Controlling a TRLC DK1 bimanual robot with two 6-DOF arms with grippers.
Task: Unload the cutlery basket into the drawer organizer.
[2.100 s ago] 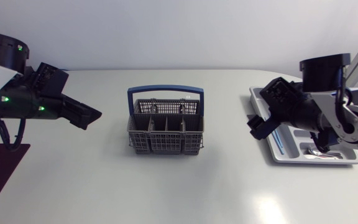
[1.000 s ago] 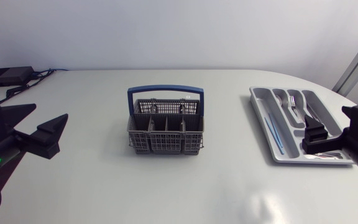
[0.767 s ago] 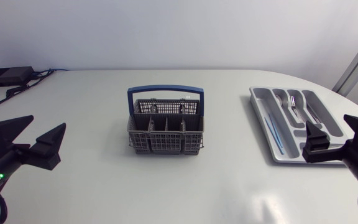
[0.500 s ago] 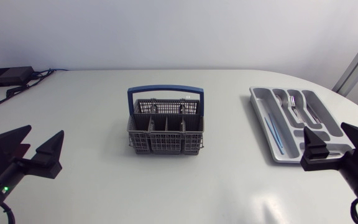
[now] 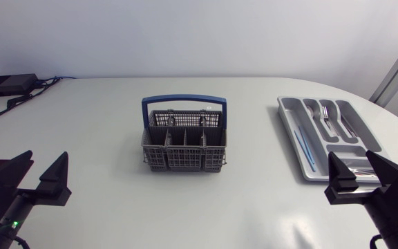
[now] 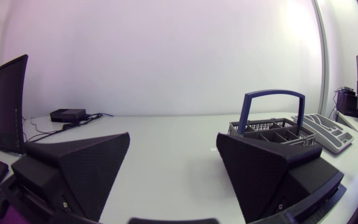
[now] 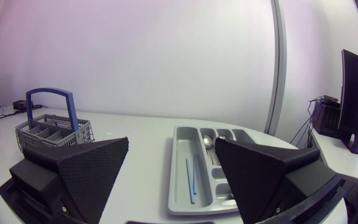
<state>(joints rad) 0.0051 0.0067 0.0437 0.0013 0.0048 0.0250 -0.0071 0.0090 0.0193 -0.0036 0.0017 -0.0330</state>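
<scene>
Arms: both pulled back to the near edge, bodies cut off.
Left gripper (image 5: 43, 166): 8 o'clock, wedge fingers wide apart, holding nothing.
Right gripper (image 5: 352, 166): 4 o'clock, spread wide, holding nothing; hides organizer's near corner.
Basket (image 5: 184, 142): centre, grey mesh, blue handle; contents unclear.
Organizer (image 5: 289, 114): 3 o'clock, grey moulded tray holding forks (image 5: 327, 114).

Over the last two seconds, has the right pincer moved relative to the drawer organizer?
Yes. The right pincer has pulled back from above the drawer organizer, ending at its near end, towards the table's front edge, fingers open.
</scene>
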